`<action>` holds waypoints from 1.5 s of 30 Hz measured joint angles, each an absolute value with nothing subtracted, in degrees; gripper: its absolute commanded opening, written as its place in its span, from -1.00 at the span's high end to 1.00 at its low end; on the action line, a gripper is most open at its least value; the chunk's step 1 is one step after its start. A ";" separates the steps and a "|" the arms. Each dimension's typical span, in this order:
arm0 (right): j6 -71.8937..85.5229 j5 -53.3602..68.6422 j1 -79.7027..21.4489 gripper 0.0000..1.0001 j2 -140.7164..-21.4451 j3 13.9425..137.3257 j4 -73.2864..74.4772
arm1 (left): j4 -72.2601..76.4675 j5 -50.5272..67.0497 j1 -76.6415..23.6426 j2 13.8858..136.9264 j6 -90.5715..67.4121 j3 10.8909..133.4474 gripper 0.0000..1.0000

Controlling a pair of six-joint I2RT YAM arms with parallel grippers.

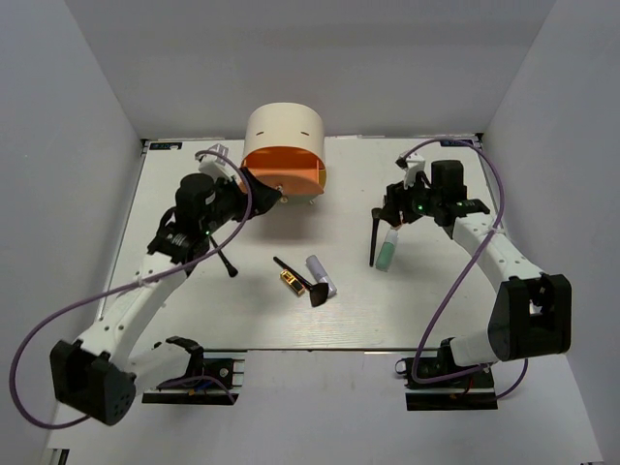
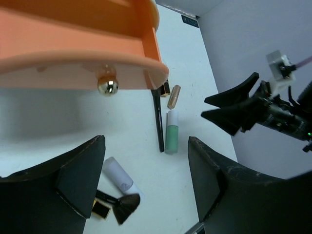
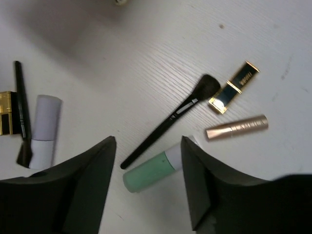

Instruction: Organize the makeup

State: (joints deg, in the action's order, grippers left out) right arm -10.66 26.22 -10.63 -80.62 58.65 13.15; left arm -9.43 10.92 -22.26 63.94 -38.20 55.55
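The mint-green tube (image 1: pixel 387 255) lies beside a thin black brush (image 1: pixel 373 238) at the right. My right gripper (image 1: pixel 397 208) is moving and closing just above them; in the right wrist view it (image 3: pixel 148 141) straddles the tube (image 3: pixel 151 173), with the brush (image 3: pixel 170 119), a gold lipstick (image 3: pixel 234 87) and the pinkish stick (image 3: pixel 236 127) beyond. The white-lavender tube (image 1: pixel 321 274), the fan-headed brush (image 1: pixel 305 283) and a gold lipstick (image 1: pixel 290 282) lie mid-table. My left gripper (image 1: pixel 262 194) is open and empty by the orange drawer (image 2: pixel 73 53).
The cream rounded box (image 1: pixel 283 131) stands at the back centre, its orange drawer front with a gold knob (image 2: pixel 107 86) facing the table. Another thin black brush (image 1: pixel 226 262) lies beside my left arm. Grey walls close in both sides.
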 measured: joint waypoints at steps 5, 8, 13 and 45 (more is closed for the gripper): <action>-5.69 16.75 -10.63 -0.06 -80.99 58.35 17.30 | -16.19 7.94 -22.26 53.06 -38.76 51.70 -0.56; -2.55 13.13 -10.63 -0.16 -82.21 58.39 19.68 | -19.66 5.67 -22.24 46.35 -40.23 48.49 -0.56; 2.79 9.43 -10.63 -0.22 -88.18 60.01 25.74 | -25.08 2.87 -22.20 39.92 -43.55 44.07 -0.56; 16.21 8.75 -11.75 0.26 -100.25 60.64 26.63 | -30.11 -2.39 -22.20 35.97 -48.88 35.81 -0.57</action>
State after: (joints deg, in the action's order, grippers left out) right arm 16.21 8.75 -11.75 -100.25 60.64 26.63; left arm -30.11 -2.39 -22.20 35.97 -48.88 35.81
